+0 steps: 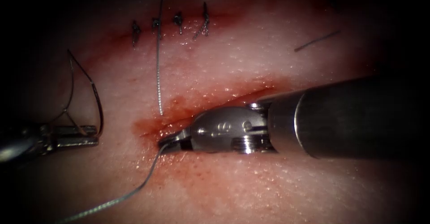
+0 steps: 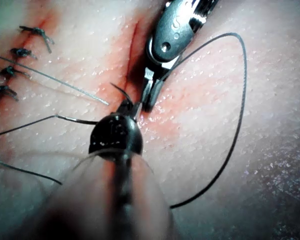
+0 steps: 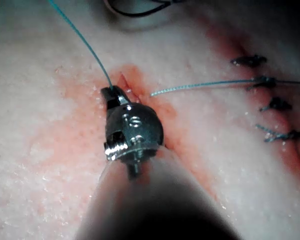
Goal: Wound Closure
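Thread (image 1: 117, 200): it runs from the lower left of the endoscope frame up to the right claw's tip. We judge it light, limp and easy to fray if crushed.
Tissue (image 1: 268, 192): pale and wet. We judge it soft and slippery, likely to tear if gripped hard.
Right claw (image 1: 172, 140): centre of the frame, at the left end of the cut, with the tip on the tissue. It looks pressed together, pinching the thread where it leaves the tip.
Left claw (image 1: 95, 134): left edge of the frame, left of the cut and clear of the tissue. It is pressed together, pinching the needle near one end of its curve.
Needle (image 1: 99, 112): it arcs upward from the left claw and is not in the tissue. We judge it stiff, slick and sharp, best taken on its body, away from the point.
Cut (image 1: 233, 96): a shallow groove running from the centre towards the right. Red fluid (image 1: 179, 105) lies in and around it.
Tail (image 1: 158, 71): a long thread end hanging down across the stitches.
Stitches (image 1: 179, 22): four dark knots in a row in the upper centre.
Scrap (image 1: 316, 41): a short cut end of thread lying in the upper right.
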### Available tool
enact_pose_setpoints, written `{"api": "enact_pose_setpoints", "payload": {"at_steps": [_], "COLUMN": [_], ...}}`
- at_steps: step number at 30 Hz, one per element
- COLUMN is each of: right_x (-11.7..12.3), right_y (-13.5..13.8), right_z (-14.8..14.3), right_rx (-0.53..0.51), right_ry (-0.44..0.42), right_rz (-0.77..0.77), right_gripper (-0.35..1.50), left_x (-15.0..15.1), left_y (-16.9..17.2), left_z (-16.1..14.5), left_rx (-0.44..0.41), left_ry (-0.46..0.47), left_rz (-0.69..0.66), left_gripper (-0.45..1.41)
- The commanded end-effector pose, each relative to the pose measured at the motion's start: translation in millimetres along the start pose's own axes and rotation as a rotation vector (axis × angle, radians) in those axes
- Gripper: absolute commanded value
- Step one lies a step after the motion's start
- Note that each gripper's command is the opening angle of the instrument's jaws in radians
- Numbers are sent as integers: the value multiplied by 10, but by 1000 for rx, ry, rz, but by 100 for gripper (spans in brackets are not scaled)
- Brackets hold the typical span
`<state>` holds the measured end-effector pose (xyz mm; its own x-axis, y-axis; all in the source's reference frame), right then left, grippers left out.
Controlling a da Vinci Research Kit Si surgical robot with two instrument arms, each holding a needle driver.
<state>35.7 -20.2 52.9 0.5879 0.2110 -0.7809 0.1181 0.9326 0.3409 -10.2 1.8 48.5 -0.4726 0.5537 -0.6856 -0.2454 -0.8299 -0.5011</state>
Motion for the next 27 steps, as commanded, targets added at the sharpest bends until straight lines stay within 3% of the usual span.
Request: {"api": "enact_pose_setpoints", "payload": {"at_steps": [1, 7, 13, 14, 27], "right_x": [7, 32, 58, 65, 102], "right_y": [-4, -34, -86, -105, -186], "right_z": [5, -24, -55, -61, -73], "right_rx": [16, 68, 118, 140, 288], "right_ry": [1, 17, 31, 34, 38], "right_rz": [3, 6, -9, -22, -86], "right_gripper": [-35, -35, -35, -35, -35], "left_x": [-4, -4, -4, -4, -4], "left_y": [3, 3, 3, 3, 3], "left_z": [9, 11, 13, 14, 15], "left_rx": [-1, 0, 3, 0, 2], "left_ry": [2, 2, 3, 2, 2], "left_rz": [-1, 5, 5, 5, 10], "left_gripper": [-45, -45, -45, -45, -45]}}
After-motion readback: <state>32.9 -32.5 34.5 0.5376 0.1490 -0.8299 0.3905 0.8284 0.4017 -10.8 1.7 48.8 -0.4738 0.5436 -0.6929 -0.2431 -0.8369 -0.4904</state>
